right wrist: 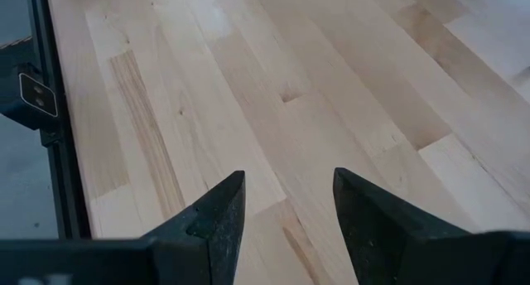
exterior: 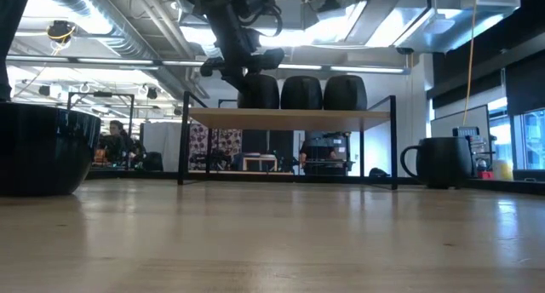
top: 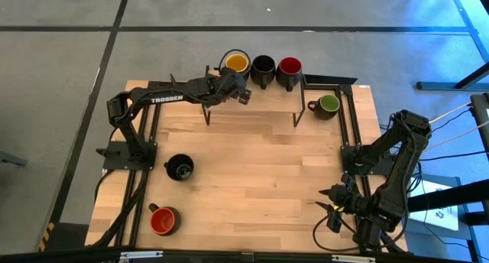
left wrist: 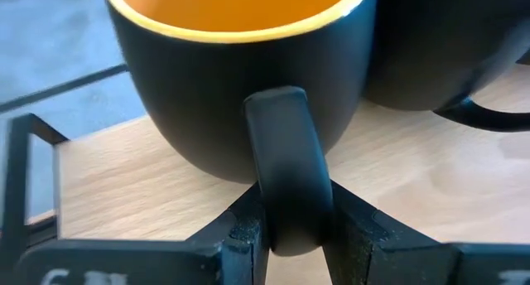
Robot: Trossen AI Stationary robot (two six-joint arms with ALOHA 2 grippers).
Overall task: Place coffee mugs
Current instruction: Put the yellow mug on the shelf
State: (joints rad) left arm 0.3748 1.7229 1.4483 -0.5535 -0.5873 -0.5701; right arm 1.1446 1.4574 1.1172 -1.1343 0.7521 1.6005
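The yellow-lined mug [top: 236, 63] stands at the left end of a raised wooden shelf [top: 321, 86] at the table's far edge, beside a black-lined mug [top: 263, 65] and a red-lined mug [top: 289, 66]. My left gripper [top: 234, 85] is shut on the yellow mug [left wrist: 240, 78]. My right gripper [top: 330, 209] is open and empty above bare table near the near right corner; it also shows in the right wrist view [right wrist: 290, 206]. A green-lined mug [top: 328, 104], a black-lined mug [top: 180, 168] and a red-lined mug [top: 163, 220] stand on the table. My left gripper pinches the yellow mug's side handle [left wrist: 286, 173] between its two fingers [left wrist: 242, 231], low on the handle. The fingers come slanting down from the table's left side and lie across the handle. The mug stands upright with its base on the shelf [left wrist: 108, 185].
The shelf stands on thin black legs [top: 206, 114] with open room beneath it, as the low view [exterior: 289, 118] shows. Black frame rails [top: 348, 125] run along the table's left and right sides. The table's middle is bare wood [top: 260, 171].
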